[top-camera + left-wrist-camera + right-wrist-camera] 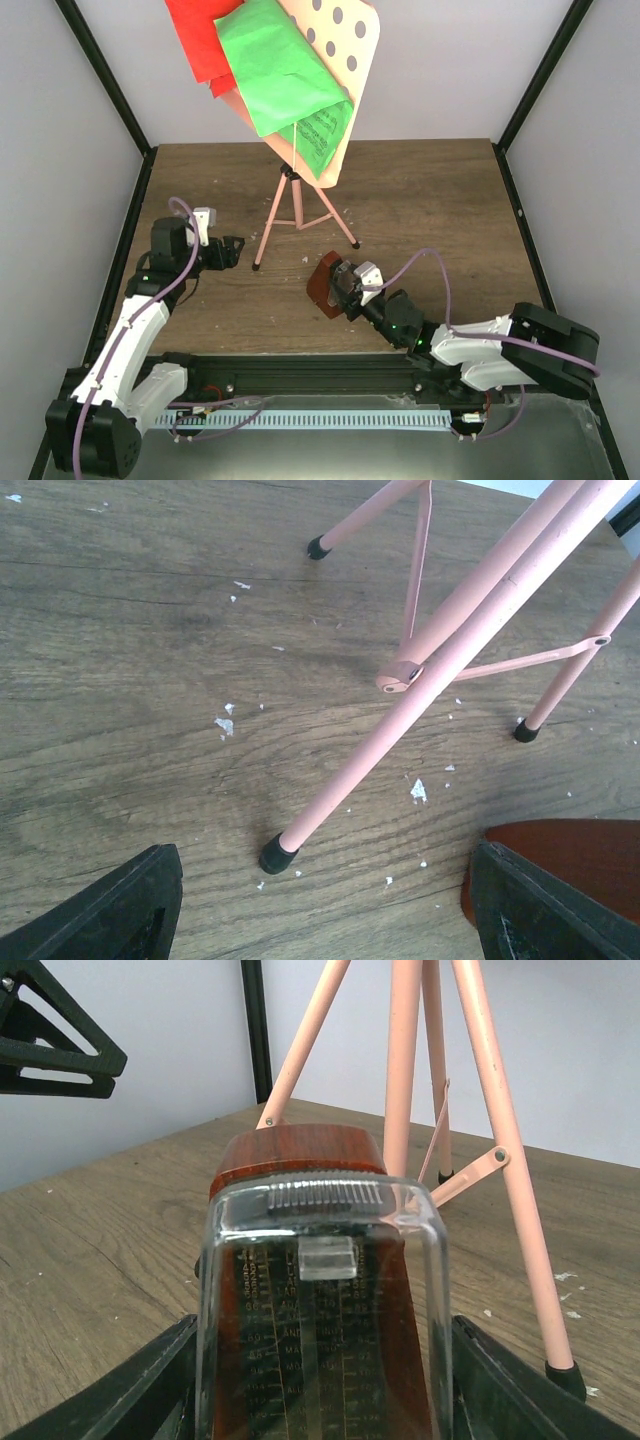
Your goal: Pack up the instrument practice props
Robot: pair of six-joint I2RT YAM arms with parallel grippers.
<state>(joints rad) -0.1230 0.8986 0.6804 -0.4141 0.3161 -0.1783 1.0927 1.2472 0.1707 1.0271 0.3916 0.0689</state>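
A dark wood-grain table (440,200) fills the floor of the cell — small white flecks (418,791) lie scattered over its middle. Pale walls (450,70) close it in at the back and sides, with black posts (105,75) slanting up at the back corners.

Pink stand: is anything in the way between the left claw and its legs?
No, nothing visible does. The open left gripper faces the nearest leg of the pink stand across bare table with only tiny white crumbs. The metronome is off to one side, standing in front of the right gripper.
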